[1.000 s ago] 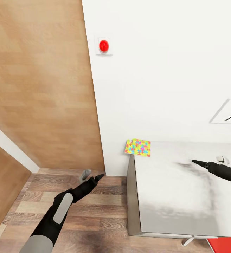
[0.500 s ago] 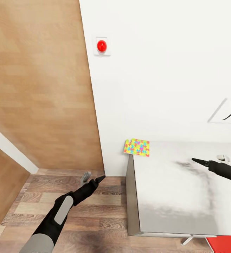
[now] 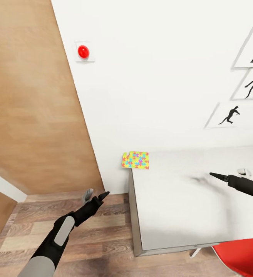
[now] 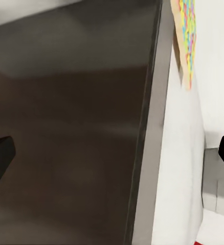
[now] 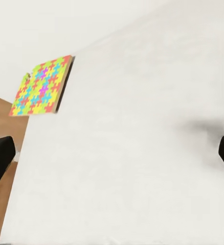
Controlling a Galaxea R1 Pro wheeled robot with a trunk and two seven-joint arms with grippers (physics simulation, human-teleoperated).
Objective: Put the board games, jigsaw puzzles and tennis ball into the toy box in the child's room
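- Right gripper (image 3: 211, 175), my black two-fingered tool, hovers empty over the pale grey table top (image 3: 180, 207), fingers spread wide in its wrist view
- Reaching well means advancing low and flat, jaws kept parted
- Bright multicoloured flat jigsaw puzzle box (image 3: 135, 160) lies well ahead at the far corner, overhanging the edge, by the white wall (image 3: 153, 77)

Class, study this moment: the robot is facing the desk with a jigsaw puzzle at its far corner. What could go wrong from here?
1. The jigsaw puzzle overhangs the table's corner; a clumsy push may knock it onto the floor.
2. The left gripper hangs low beside the table's side panel; swinging it up could strike the edge.
3. The right gripper is short of the puzzle, so a stretched grasp may slip.
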